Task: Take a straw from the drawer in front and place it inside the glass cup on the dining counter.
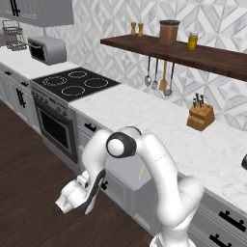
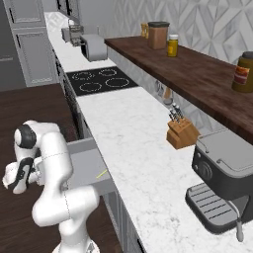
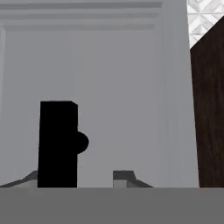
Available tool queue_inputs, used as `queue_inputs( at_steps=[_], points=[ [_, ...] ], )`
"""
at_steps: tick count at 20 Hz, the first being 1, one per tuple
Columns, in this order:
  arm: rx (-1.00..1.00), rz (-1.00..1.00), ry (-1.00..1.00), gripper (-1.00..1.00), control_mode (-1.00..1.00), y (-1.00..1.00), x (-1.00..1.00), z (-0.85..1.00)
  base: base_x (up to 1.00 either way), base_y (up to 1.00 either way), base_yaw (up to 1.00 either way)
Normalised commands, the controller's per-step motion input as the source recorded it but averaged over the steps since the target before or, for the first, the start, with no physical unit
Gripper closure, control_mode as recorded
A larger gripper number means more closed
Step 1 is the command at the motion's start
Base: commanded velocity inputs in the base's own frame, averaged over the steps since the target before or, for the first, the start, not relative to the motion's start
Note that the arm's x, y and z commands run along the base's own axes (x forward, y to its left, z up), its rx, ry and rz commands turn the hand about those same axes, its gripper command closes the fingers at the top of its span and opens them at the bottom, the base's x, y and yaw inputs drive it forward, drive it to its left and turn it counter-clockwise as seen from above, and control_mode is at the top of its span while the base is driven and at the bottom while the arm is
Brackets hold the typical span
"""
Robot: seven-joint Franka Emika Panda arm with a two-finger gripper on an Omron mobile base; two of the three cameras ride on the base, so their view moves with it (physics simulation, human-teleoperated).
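Kitchen counter (image 1: 144,116) of white veined marble runs along a geometric tiled wall, with dark wood floor (image 1: 29,193) below. At 10 o'clock of the left base view sits a black cooktop (image 1: 75,83); a wooden shelf (image 1: 193,55) hangs at 1 o'clock. The grey drawer (image 2: 89,165) stands pulled open, the pale-yellow straw (image 2: 102,174) lying inside it. Knife block (image 1: 200,117) stands at 3 o'clock. The gripper (image 1: 65,202) hangs low at 7 o'clock, just beside the drawer front; its fingers are spread.
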Motion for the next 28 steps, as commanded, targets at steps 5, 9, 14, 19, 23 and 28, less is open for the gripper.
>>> queue_inputs(
  at_steps=[5,9,14,19,23,28],
  points=[
    [0.17,0.00,0.29,-1.00,-1.00,0.29,-0.33,0.16,0.00,0.00,0.00],
    [0.36,0.00,0.41,-1.00,-1.00,0.23,-0.66,0.26,0.00,0.00,0.00],
    [0.41,0.01,0.35,-1.00,-1.00,0.18,-0.72,0.42,0.00,0.00,0.00],
    [0.44,0.00,0.12,-1.00,-1.00,-0.04,-0.62,0.89,0.00,0.00,0.00],
    [0.34,-0.03,-0.13,-1.00,-1.00,-0.45,-0.21,1.00,0.00,0.00,0.00],
    [0.23,-0.17,0.00,-1.00,-1.00,-0.68,0.32,1.00,0.00,0.00,0.00]
  ],
)
